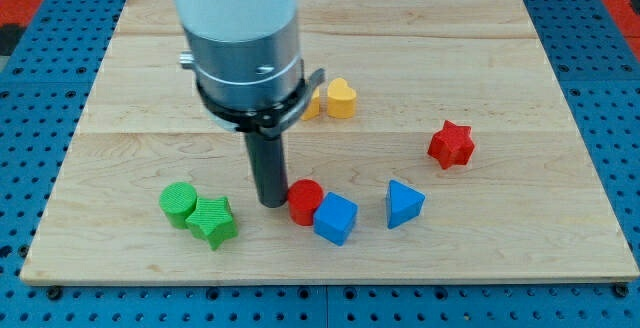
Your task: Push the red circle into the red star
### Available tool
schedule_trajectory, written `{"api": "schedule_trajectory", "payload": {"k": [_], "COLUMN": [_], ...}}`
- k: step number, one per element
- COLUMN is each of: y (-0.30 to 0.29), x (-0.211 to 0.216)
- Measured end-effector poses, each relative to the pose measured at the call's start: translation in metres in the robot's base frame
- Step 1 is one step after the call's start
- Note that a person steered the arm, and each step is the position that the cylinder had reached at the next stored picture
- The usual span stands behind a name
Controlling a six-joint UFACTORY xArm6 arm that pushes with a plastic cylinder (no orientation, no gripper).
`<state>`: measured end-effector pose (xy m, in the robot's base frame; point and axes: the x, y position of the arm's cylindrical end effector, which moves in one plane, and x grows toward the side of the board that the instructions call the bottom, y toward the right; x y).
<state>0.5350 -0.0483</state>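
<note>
My tip (270, 202), the lower end of a straight dark rod, sits on the pale wooden board (520, 248) touching the left side of the red circle block (304, 201). There is no pincer here, only the rod, so nothing opens, closes or clamps. The red circle touches the blue cube (335, 218) at its lower right. The red star block (451, 144) lies well apart toward the view's right, slightly higher. A blue triangular block (403, 203) stands between them, lower down. A green cylinder (178, 202) and green star (213, 220) touch each other at the view's left. A yellow heart-shaped block (341, 98) sits behind the arm.
</note>
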Motion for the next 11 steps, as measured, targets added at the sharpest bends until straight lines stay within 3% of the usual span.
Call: {"api": "schedule_trajectory", "payload": {"k": [1,2,4,6,7,9,11], "y": [-0.007,0.023,0.051,-0.01,0.013,0.14,0.098], "x": [0.026,0.044,-0.02,-0.026,-0.062,-0.064,-0.06]}}
